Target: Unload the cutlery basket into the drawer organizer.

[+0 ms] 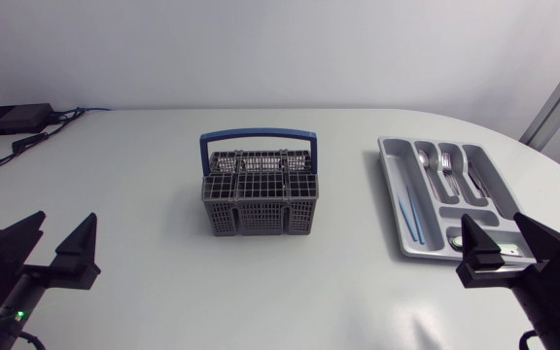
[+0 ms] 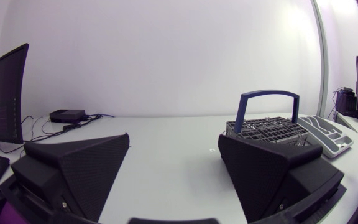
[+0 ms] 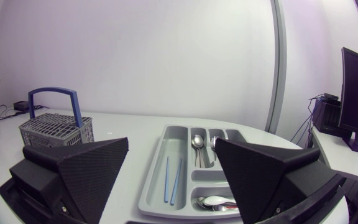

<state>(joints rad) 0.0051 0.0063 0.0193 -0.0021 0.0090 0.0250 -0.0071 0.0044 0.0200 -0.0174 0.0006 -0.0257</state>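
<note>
**Unloading looks done, or nearly**

Both arms sit at the table's near edge. Left gripper is wide open w/ nothing in it; right gripper the same. Cutlery basket stands upright mid-table, well apart from both, nothing poking above its grid (inside hidden, can't confirm). Drawer organizer by the right gripper holds silver cutlery and blue sticks. Next, prob.: check the basket; any leftover needs a top-down pick

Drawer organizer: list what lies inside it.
The grey plastic drawer organizer holds two blue chopsticks in its long compartment, metal spoons and other cutlery elsewhere. The black right gripper hides its near corner from above.
</note>
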